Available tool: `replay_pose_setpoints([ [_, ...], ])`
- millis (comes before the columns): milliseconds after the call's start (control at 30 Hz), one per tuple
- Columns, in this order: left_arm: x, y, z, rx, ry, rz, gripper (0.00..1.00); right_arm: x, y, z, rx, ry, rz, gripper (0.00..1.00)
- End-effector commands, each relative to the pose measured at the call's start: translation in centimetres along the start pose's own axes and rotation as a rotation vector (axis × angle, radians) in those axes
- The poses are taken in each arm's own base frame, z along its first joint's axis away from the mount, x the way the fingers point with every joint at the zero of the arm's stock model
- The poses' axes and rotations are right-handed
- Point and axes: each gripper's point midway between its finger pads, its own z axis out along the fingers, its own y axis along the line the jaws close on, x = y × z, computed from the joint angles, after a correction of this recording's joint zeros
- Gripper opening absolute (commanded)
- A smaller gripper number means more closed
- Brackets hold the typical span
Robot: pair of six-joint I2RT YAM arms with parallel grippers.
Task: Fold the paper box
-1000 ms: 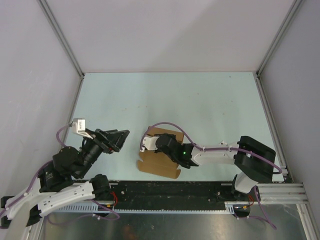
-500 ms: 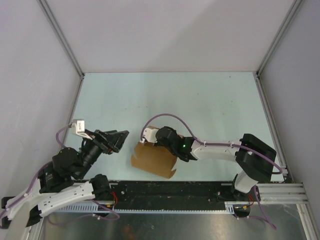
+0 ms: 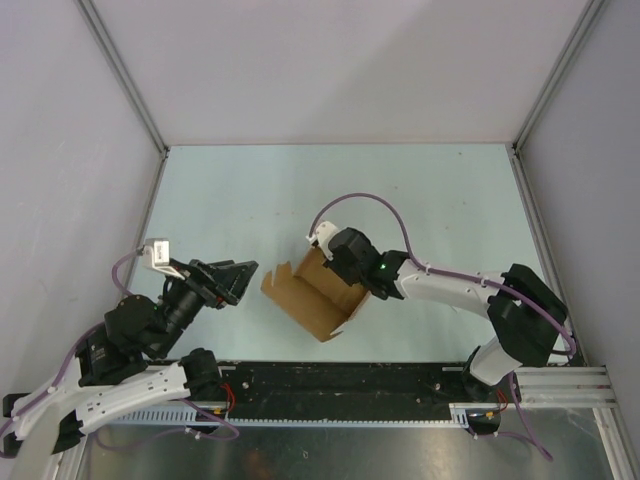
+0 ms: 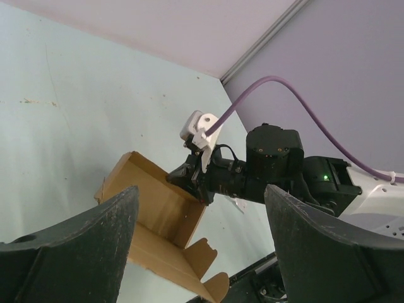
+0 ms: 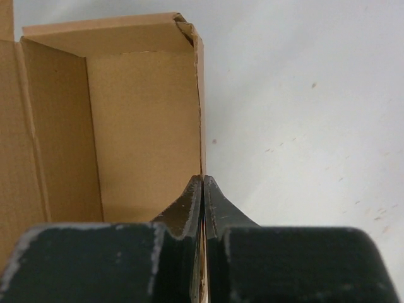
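Top view: on the pale green table (image 3: 420,200), walled by grey panels (image 3: 330,70), the part-formed paper box (image 3: 300,298) sits at 6 o'clock, its 1 o'clock wall pinched by the right gripper (image 3: 326,266), with the left gripper (image 3: 245,276) spread at its 9 o'clock; left wrist: the box shows between parted jaws; right wrist: jaws clamp the wall's edge.

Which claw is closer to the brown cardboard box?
Right. The right gripper is clamped on a wall of the paper box; the left gripper hangs open beside it, apart.
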Motion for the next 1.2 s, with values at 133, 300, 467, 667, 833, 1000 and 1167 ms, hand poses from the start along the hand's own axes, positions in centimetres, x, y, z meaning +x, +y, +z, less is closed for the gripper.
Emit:
replay_pose_setpoints([
  [133,-0.2,0.0,0.2,-0.004,-0.010,0.012,0.86,1.4,0.7,-1.1,0.028,0.105,0.473,0.00],
  [300,0.0,-0.2,0.3,-0.003,-0.003,0.013,0.86,2.7,1.0,-0.8,0.125,0.159,0.769,0.00],
  [467,-0.1,-0.2,0.3,-0.002,-0.002,0.018,0.86,4.1,2.1,-0.3,0.207,0.180,0.954,0.00],
  [667,-0.2,-0.2,0.3,-0.001,-0.004,0.020,0.86,4.3,2.9,0.5,0.293,0.121,1.145,0.00],
  [833,-0.1,-0.3,0.3,0.000,0.000,0.030,0.86,4.7,2.7,0.7,0.344,0.093,1.164,0.05],
  [1000,0.0,-0.1,0.4,-0.009,-0.001,0.034,0.86,5.1,2.5,0.4,0.343,0.109,1.118,0.35],
  [1167,0.2,-0.2,0.6,-0.012,0.008,0.041,0.86,4.6,0.9,-1.0,0.360,0.086,1.104,0.41],
])
